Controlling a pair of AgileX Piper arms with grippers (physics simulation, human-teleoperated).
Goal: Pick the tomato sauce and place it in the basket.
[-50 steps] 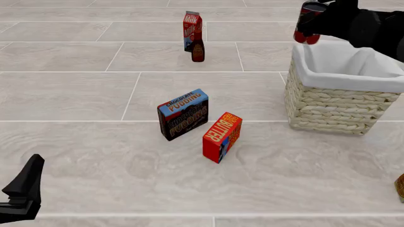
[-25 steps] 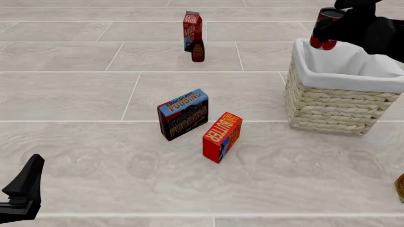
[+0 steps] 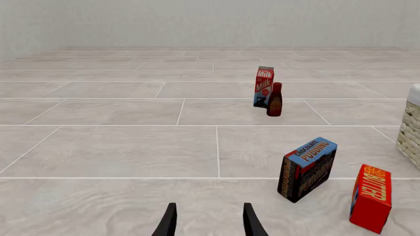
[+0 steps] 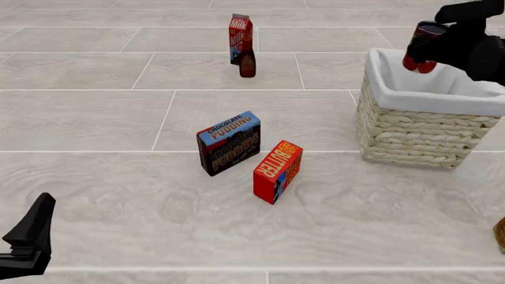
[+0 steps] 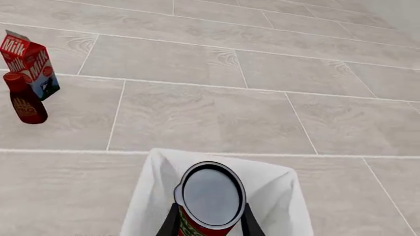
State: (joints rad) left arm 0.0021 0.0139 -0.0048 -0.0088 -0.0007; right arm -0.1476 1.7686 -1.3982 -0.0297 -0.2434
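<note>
- Red-labelled tomato sauce is clamped in my right gripper — jaws closed on the can body, held in the air above the basket, over its near-left part, not touching the white lining.
- Progress: pick is done; I judge only lowering and release remain.
- Change from the earlier frames: the can has travelled rightward from outside the rim to over the opening.
- Left gripper — jaws apart, holding nothing, low over the counter, well apart from the pudding box.
</note>
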